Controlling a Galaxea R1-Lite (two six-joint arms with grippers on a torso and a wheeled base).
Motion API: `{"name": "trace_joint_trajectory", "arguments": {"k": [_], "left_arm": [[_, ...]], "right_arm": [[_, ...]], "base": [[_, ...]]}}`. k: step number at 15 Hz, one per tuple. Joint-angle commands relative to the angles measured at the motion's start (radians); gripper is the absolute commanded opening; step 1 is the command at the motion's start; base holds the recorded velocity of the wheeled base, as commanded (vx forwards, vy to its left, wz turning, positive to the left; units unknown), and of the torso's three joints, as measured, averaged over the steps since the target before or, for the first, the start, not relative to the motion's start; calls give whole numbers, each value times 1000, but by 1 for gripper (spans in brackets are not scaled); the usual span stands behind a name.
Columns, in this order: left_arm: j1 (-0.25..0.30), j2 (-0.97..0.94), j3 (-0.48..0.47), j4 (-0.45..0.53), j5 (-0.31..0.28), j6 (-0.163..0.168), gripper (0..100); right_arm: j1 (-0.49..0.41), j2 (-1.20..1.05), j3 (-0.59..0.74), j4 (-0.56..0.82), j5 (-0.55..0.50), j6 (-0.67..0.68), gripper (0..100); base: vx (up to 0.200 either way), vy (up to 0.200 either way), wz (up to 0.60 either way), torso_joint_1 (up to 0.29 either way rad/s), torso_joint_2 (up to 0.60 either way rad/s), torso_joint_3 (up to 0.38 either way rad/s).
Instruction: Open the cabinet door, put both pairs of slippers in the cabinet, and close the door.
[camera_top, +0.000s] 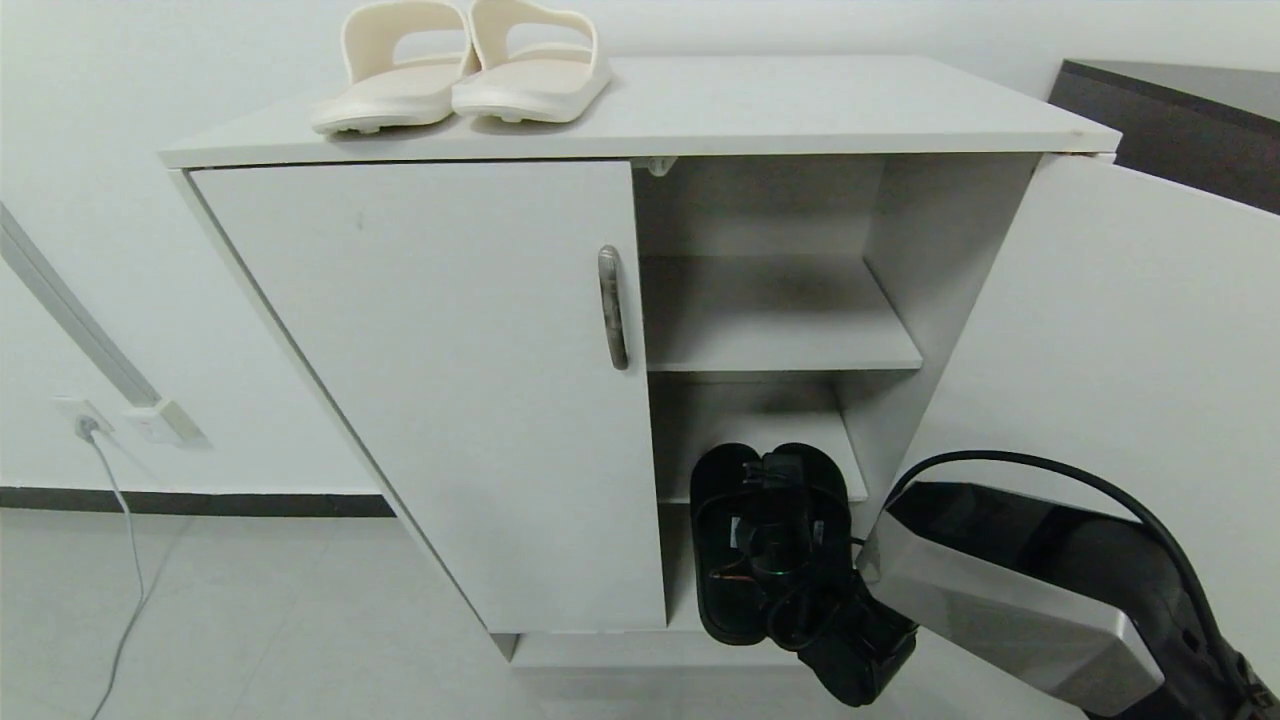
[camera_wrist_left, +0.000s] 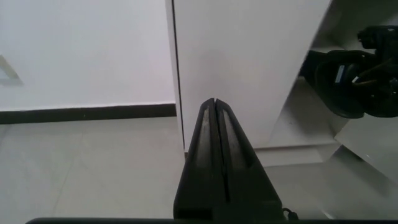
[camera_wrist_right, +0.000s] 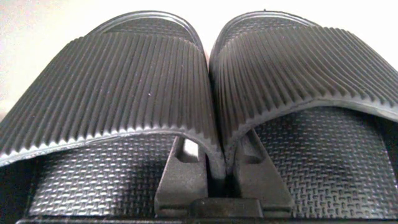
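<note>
The right gripper (camera_wrist_right: 214, 169) was seen with its jaws closed on the black slippers (camera_top: 718, 585). The two inner strap edges were pinched together between the jaws, so that one ribbed strap was spread to either side of them. The pair was held at the open right half of the cabinet (camera_top: 700, 110), low down, before the lower shelf (camera_top: 745, 455) and the opening beneath it. Whether the slippers were inside a compartment or just before it could not be told. The open right door (camera_top: 1120, 330) was swung out to the right of those jaws. The closed left door (camera_top: 430, 380) was set just to their left, with its handle (camera_top: 612, 308) above them. The middle shelf (camera_top: 770, 320) was seen higher still above the jaws. The cream slippers (camera_top: 530, 75) were laid side by side on the cabinet's top, well above the right jaws and to their left. The left gripper (camera_wrist_left: 214, 115) was held low, with its jaws shut on nothing. The left door's lower part was seen ahead of them and the floor (camera_wrist_left: 81, 168) beneath them. The black slippers were seen farther off to their right.
</note>
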Motion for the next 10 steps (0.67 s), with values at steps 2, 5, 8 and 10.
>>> {"name": "trace_joint_trajectory", "arguments": {"k": [2, 5, 8, 10], "left_arm": [[1, 2, 0, -1, 0, 0, 0], [1, 1, 0, -1, 0, 0, 0], [1, 1, 0, -1, 1, -1, 0], [1, 1, 0, -1, 1, 0, 0]], "right_arm": [[1, -1, 3, 1, 2, -2, 0], [1, 0, -6, 2, 22, -36, 0], [-20, 0, -54, 85, 82, -42, 0], [-39, 19, -138, 146, 82, -41, 0]], "base": [[200, 0, 0, 2, 2, 2], [0, 0, 0, 0, 0, 0], [0, 0, 0, 0, 0, 0], [0, 0, 0, 0, 0, 0]]}}
